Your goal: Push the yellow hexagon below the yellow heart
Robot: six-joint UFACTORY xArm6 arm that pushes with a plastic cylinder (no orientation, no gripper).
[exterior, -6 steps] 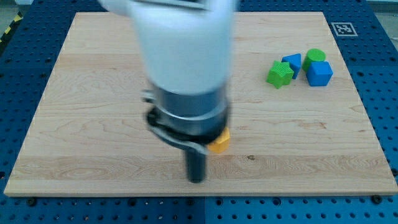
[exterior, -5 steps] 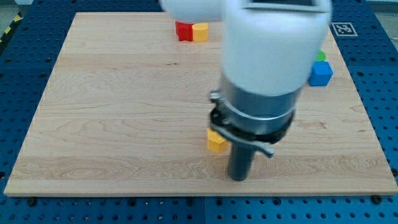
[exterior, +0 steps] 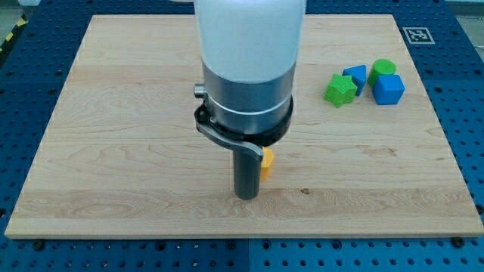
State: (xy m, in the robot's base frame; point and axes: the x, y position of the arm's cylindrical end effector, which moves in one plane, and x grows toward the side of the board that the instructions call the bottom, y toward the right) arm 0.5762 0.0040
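Note:
A small yellow block [exterior: 267, 162], likely the yellow hexagon, lies near the view's bottom centre, half hidden behind my rod. My tip [exterior: 246, 197] rests on the board just left of and below that block, and seems to touch its left side. The wide arm body covers the top centre of the board, so the yellow heart does not show.
A cluster stands at the view's right: a green star-like block [exterior: 340, 91], a blue block [exterior: 355, 75], a green round block [exterior: 383, 69] and a blue cube [exterior: 389, 89]. The wooden board [exterior: 113, 151] lies on a blue perforated table.
The arm swung from the left to the right of the yellow block, then back to its left. The block shifted slightly towards the view's top. The arm now hides a red and a yellow block at the top.

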